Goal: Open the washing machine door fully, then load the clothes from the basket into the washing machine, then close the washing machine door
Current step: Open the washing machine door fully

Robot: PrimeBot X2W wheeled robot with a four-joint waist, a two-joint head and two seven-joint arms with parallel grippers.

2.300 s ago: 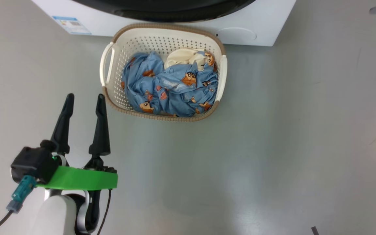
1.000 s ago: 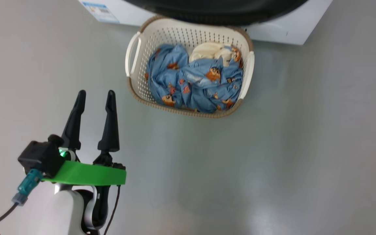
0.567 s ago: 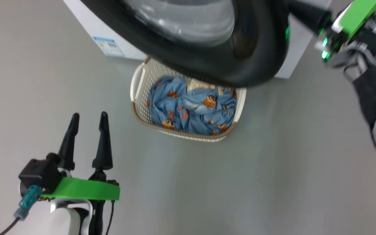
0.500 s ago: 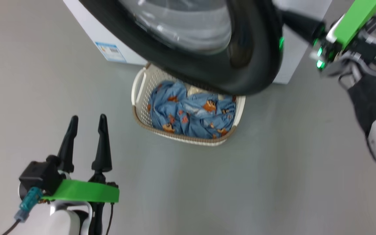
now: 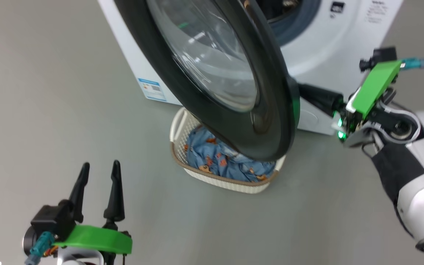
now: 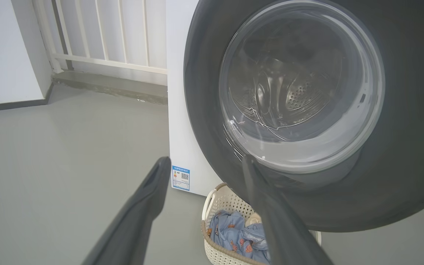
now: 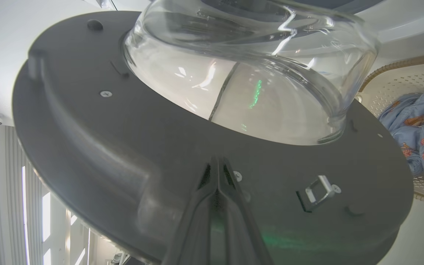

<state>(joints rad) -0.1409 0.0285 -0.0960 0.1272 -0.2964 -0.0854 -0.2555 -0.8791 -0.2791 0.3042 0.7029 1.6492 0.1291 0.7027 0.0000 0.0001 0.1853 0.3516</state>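
Door stands part open, angled out from the washer front. Right claw pressed together, empty, tips at the door's inner face just below the glass bowl; contact cannot be told. Basket on the floor against the washer's foot, under the door, clothes inside. Left claw spread, empty, well apart from the washer.

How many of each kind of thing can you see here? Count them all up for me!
Washing machine: 1
Basket: 1
Blue sticker: 1
End effectors: 2, the left end effector and the right end effector
Total: 5
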